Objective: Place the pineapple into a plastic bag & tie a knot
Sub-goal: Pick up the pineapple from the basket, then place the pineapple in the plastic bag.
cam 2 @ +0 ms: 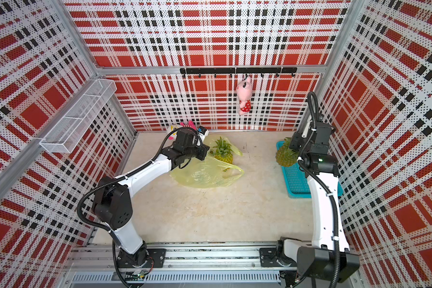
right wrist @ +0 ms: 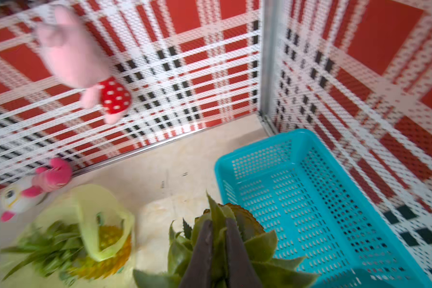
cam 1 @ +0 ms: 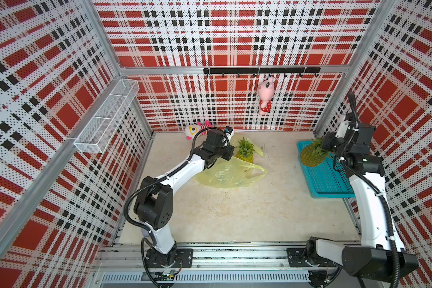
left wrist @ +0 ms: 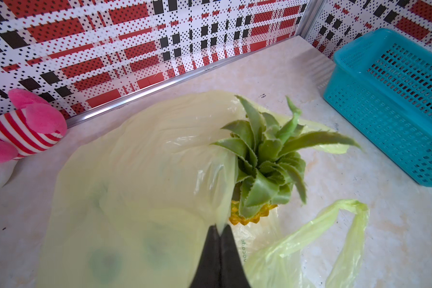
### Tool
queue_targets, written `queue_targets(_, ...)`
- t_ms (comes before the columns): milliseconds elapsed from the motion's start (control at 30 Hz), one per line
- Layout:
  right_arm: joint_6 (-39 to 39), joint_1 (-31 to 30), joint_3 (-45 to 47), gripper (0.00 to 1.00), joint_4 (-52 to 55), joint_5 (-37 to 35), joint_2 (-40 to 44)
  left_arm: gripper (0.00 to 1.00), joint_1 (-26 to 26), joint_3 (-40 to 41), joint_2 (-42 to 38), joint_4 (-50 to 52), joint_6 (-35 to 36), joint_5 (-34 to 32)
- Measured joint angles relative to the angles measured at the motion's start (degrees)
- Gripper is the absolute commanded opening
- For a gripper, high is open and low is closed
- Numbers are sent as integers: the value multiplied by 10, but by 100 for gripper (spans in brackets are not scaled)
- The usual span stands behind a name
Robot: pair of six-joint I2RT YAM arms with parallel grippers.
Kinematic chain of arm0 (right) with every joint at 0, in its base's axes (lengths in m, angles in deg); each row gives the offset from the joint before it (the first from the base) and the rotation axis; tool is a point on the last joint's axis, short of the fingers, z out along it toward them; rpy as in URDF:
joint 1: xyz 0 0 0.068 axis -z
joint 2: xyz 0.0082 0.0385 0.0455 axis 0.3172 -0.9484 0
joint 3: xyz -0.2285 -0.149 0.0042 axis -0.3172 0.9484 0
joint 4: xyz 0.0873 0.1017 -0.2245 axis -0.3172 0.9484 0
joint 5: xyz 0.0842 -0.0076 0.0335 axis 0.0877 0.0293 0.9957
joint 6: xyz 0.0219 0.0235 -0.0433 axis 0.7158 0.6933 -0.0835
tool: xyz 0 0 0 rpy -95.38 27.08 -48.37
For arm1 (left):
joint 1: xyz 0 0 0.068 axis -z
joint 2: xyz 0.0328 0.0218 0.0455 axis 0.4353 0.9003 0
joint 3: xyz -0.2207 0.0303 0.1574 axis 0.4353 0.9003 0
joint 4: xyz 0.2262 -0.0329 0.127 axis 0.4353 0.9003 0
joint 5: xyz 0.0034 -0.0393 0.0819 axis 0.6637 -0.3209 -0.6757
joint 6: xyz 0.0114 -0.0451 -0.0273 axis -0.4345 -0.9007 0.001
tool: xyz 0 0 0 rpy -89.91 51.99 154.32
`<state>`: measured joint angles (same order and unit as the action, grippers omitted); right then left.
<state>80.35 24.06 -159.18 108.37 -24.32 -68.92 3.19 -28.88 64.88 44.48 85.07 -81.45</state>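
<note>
"So, where is the pineapple (cam 1: 311,155)?"

"Hanging from my right claw (right wrist: 218,222), clenched on its stiff, saw-edged crown leaves; scaly body below, long axis roughly upright; all this beside the rim of the turquoise mesh basket (cam 1: 327,184), at the right edge of the desk (cam 1: 235,212)."

"And the plastic bag (left wrist: 147,162)?"

"Toward the desk's back edge, well apart, leftward of that claw; my left claw (left wrist: 220,228) is nearer and pinches its thin, translucent yellow-green film, beside a second pineapple (left wrist: 262,169) standing there; I judge the carry runs leftward."

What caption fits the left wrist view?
Left gripper pinching the plastic bag beside an upright pineapple, turquoise basket nearby.
</note>
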Motion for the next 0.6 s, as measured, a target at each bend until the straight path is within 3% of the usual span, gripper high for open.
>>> queue_targets(200,-4,-90,10,0,-9,47,1,0,0,1,0,-2,-6,0)
queue_targets(400,-2,-150,91,0,-68,72,-2,0,0,3,0,-2,-6,1)
queue_targets(600,3,-180,139,0,-124,31,-33,0,1,6,-8,-2,-4,5)
